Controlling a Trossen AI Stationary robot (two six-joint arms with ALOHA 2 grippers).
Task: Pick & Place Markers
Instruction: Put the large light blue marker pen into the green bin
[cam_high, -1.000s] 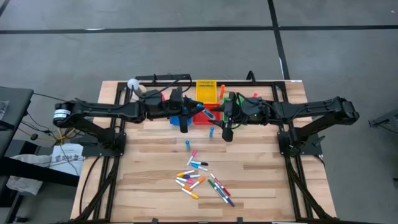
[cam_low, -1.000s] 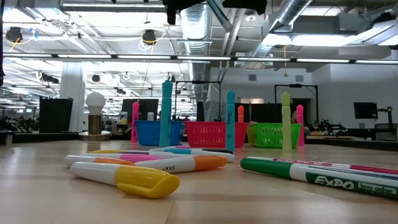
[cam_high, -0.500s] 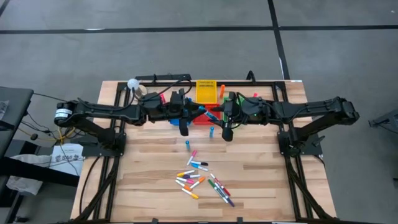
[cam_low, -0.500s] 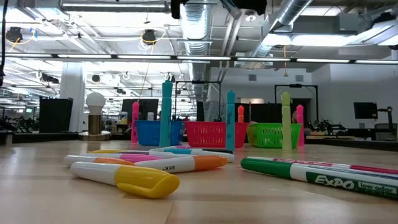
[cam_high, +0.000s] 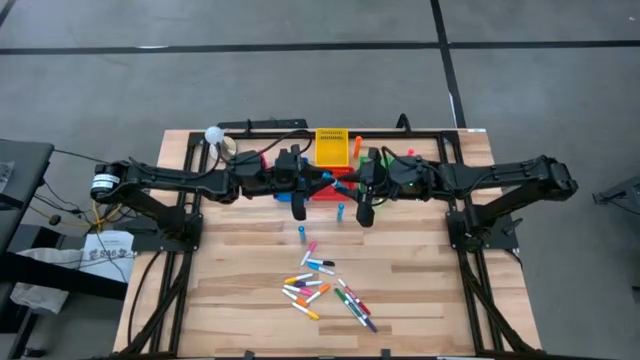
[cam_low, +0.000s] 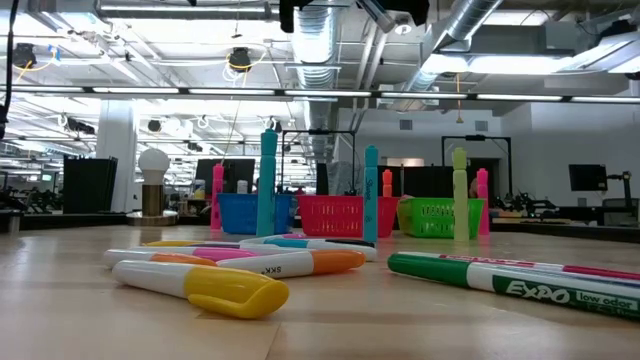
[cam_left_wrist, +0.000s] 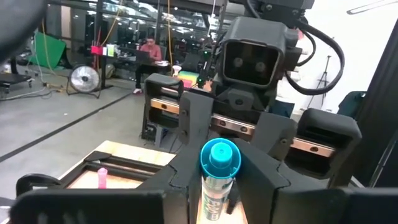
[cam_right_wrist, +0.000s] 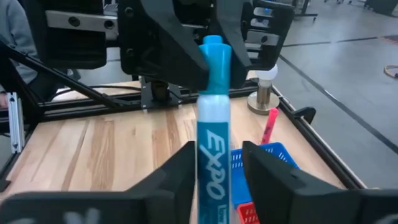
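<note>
A white-barrelled EXPO marker with a cyan cap (cam_right_wrist: 213, 149) is held in the air between my two grippers, above the red bin (cam_high: 326, 193). In the high view it is a short blue streak (cam_high: 338, 185). My left gripper (cam_left_wrist: 219, 180) comes from the table's left and is shut around the cap end. My right gripper (cam_right_wrist: 214, 171) comes from the right and is closing around the barrel. Several loose markers (cam_high: 322, 288) lie flat in a pile toward the near edge. Two cyan markers (cam_high: 340, 211) (cam_high: 300, 232) stand on end on the table. My left gripper has the cyan cap (cam_left_wrist: 219, 158) between its two fingers, coming roughly level from the table's left. The cap's end faces its camera. My right gripper is closing on the barrel at the EXPO print (cam_right_wrist: 211, 165), coming from the table's right with the fingers roughly along the marker. The marker is lifted clear and tilted, cap end higher.
Blue (cam_low: 240, 213), red (cam_low: 345, 215) and green (cam_low: 440, 216) bins stand in a row at the far side, with a yellow bin (cam_high: 332, 147) behind them. More markers stand upright around the bins (cam_low: 459, 190). A white-globed stand (cam_high: 213, 134) is at the far left corner.
My left gripper has moved a little toward the table's right, closer to my right gripper. My right arm has kept still.
</note>
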